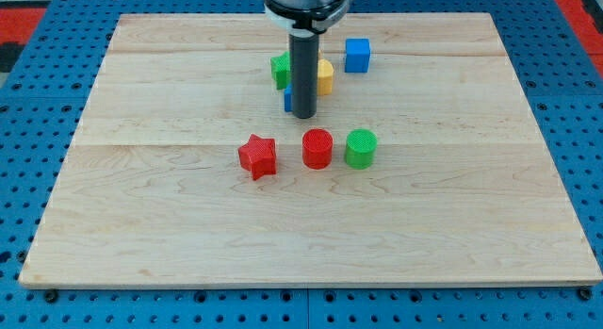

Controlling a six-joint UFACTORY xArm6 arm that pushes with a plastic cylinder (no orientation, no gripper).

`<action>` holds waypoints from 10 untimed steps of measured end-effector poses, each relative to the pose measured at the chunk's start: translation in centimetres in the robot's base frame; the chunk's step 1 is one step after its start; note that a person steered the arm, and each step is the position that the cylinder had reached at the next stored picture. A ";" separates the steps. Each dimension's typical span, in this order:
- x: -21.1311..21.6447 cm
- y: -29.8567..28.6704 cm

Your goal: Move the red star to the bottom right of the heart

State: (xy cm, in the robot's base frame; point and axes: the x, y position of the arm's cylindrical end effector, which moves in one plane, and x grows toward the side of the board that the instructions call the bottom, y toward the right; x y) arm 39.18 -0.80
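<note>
Midway up the pale wooden bench (pixel 141 225), my tip (pixel 302 116) stands behind and to the right of the red plastic star (pixel 257 156), half-hiding the yellow heart (pixel 325 76) near the top edge; no jaws fitted, nothing held.

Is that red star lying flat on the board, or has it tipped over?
Flat. The red star shows its whole star-shaped top face, resting apart from my tip.

No readable text, labels or numbers.

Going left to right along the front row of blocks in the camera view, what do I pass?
Red star → red cylinder → green cylinder. My tip sits behind this row, between the star and the red cylinder.
</note>
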 end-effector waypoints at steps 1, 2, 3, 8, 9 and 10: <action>0.0 -1.5; 1.0 -1.5; 2.0 -3.1; 10.1 -9.0; 7.9 -7.7; 7.7 -5.1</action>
State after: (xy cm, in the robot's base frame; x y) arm 46.86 -5.87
